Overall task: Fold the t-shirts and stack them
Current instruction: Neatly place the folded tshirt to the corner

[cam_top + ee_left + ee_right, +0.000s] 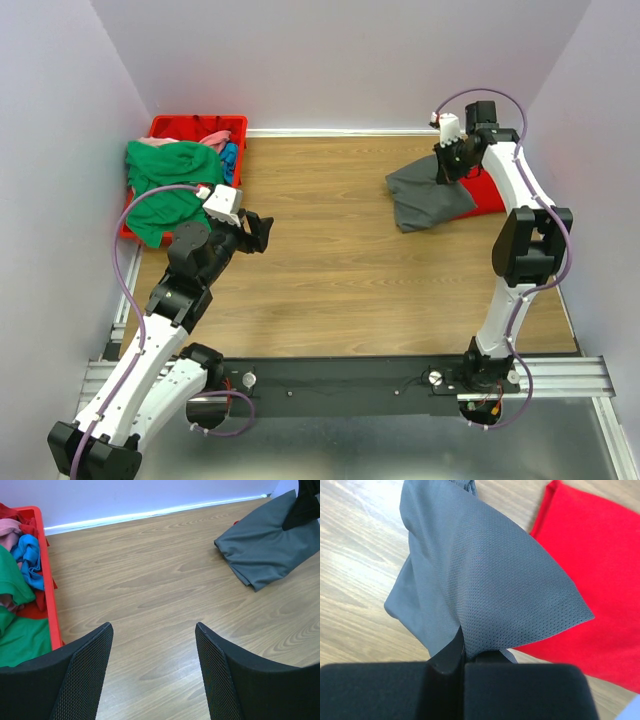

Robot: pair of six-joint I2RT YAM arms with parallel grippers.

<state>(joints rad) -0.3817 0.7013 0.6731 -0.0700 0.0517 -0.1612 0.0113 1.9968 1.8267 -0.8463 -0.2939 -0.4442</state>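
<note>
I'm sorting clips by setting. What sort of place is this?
Most likely a robotics lab test cell, not a home: a wooden tabletop boxed in by plain pale walls, a left arm and right arm bolted to a metal rail at its near edge, and a red bin of shirts.

Far right of table [330, 260]: grey shirt [425, 198], loosely folded, one edge lifted clear, rest on the wood. At the right edge: red shirt [490, 198], flat, partly under the grey. Far left corner: green shirt [160, 185] draped over bin [195, 122] rim; pink shirt [215, 138] and blue shirt [230, 158] bunched inside.
</note>
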